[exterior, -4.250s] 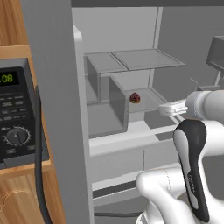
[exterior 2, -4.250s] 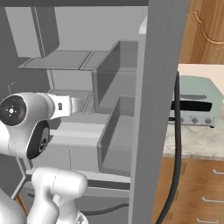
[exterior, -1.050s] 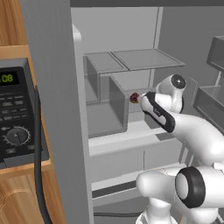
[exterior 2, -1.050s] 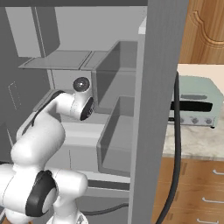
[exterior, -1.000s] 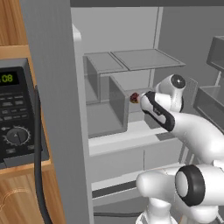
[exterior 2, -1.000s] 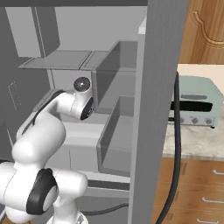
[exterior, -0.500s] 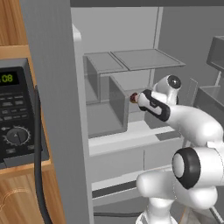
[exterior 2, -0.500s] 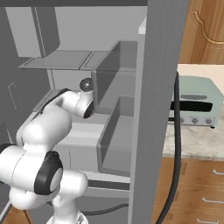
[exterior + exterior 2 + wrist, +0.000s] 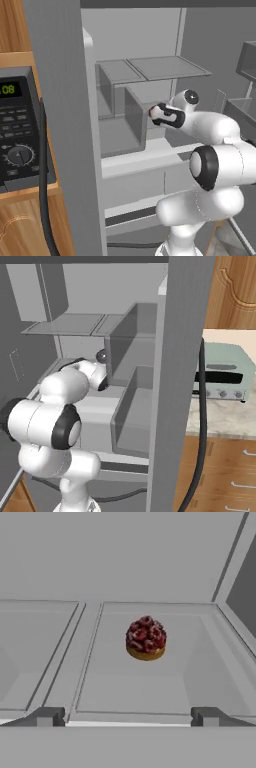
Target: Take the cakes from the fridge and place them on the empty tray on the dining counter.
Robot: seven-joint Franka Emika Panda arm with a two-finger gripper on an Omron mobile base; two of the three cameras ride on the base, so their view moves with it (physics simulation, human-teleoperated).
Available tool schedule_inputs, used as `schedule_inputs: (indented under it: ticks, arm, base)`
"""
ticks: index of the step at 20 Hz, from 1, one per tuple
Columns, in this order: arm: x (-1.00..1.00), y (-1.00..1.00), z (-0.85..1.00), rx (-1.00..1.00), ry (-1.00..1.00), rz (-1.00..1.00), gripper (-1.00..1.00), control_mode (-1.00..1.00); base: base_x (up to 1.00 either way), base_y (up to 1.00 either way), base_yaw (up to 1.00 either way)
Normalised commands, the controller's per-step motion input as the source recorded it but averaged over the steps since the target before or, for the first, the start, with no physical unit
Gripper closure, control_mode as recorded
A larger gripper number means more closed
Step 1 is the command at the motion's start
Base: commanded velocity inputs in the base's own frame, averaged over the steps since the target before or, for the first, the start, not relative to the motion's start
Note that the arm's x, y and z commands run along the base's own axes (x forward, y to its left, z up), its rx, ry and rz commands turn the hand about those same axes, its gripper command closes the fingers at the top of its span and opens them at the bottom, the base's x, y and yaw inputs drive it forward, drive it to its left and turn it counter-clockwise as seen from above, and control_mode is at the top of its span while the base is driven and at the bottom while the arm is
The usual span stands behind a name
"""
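I see the tall grey open fridge [image 9: 140, 70], then my end effector [image 9: 127, 716], fingers spread wide and empty. The small round dark brown-red cake [image 9: 146, 638] sits on the grey inner shelf [image 9: 125, 687] ahead, apart from the fingertips.

- In the left base view, the arm's own hand covers the round cake [image 9: 146, 638] on the fridge [image 9: 150, 80] shelf.
- The gripper [image 9: 127, 716] is hidden behind the arm's wrist in both base views; only its two finger tips [image 9: 47, 716] rise at the bottom of the hand view.
- The microwave [image 9: 20, 130] is cut off by the left edge.
- The toaster oven [image 9: 225, 372] is partly hidden behind the fridge wall.
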Motion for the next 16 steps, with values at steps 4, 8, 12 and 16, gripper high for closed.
schedule_inputs:
  ticks: [4,8,12,16]
  arm:
    - [0.52,-0.12,-0.09,0.02,0.0,0.0,-1.0,-1.0]
    - [0.5,-0.2,-0.07,0.03,0.0,0.0,-1.0,-1.0]
    - [0.46,-0.1,-0.11,0.01,0.0,0.0,-1.0,-1.0]
    - [0.28,0.0,-0.28,0.0,0.0,0.0,-1.0,-1.0]
  base:
    - [0.0,0.0,0.0]
    - [0.0,0.0,0.0]
    - [0.0,0.0,0.0]
    - [0.0,0.0,0.0]
